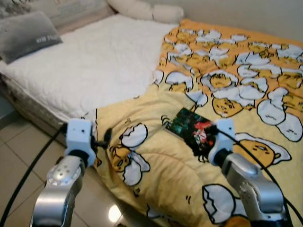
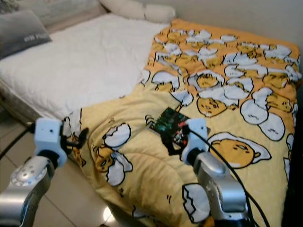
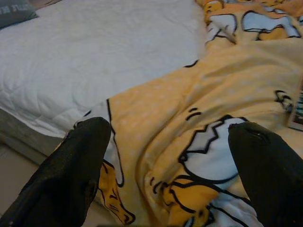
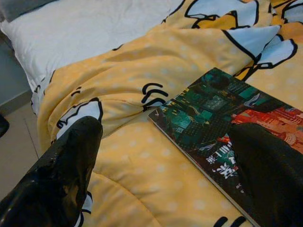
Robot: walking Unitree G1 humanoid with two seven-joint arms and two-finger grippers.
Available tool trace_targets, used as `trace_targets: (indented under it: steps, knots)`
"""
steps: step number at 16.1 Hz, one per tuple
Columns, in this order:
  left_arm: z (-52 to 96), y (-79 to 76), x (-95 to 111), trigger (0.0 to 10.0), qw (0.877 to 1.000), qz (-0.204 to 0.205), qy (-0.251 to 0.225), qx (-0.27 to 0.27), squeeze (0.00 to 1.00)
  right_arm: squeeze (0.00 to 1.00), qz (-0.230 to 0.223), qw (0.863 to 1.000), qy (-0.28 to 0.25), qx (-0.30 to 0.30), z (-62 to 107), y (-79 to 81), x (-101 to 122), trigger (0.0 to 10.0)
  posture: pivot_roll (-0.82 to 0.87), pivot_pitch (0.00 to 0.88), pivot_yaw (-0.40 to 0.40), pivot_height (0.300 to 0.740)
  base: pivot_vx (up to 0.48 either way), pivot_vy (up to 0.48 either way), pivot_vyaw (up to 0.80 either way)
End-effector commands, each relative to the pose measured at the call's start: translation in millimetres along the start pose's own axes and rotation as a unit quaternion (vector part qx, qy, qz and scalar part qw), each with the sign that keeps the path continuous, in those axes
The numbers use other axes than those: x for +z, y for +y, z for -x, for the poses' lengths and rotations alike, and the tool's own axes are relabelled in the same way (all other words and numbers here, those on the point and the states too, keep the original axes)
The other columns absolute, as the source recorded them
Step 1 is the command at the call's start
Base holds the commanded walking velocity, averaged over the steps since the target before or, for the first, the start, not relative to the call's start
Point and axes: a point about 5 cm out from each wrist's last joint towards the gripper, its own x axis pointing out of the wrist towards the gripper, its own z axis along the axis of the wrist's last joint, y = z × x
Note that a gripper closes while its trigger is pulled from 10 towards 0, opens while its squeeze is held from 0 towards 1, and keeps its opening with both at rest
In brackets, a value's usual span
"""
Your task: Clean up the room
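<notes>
Lying flat on a yellow blanket (image 1: 156, 165) over the bed (image 1: 94, 66), a book (image 1: 191, 127) runs diagonally. Right claw (image 4: 165, 161), fingers apart, hovers over it; left claw (image 3: 165, 165) gapes near the bed's edge.

A bed (image 1: 94, 66) is seen covered by a white quilted pad; a grey pillow (image 1: 28, 34) is laid at its far left corner; two pale pillows (image 1: 147, 9) are set along the wall side; a yellow blanket (image 1: 227, 94) printed with egg cartoons is spread over the right part, its near edge hung over the side toward the tiled floor (image 1: 19, 156); a dark green and red book (image 1: 191, 128) is laid flat on the blanket.
</notes>
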Motion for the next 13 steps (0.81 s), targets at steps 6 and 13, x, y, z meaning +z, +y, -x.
trace_targets:
  steps: [6,13]
  knots:
    - [5.2,-8.0,13.8,10.0,0.997,-0.017,-0.021,-0.067,0.95,1.00,-0.031,0.999,-0.002,-0.012,1.5,-2.3,-0.6,10.0,-0.03,0.000,0.036,0.740,0.000,0.000,0.00]
    - [3.6,-19.5,7.7,10.0,0.984,-0.052,0.000,-0.171,0.96,1.00,-0.127,0.985,0.060,-0.096,-33.4,-45.3,-30.7,10.0,-0.04,0.000,0.056,0.740,0.000,0.000,0.00]
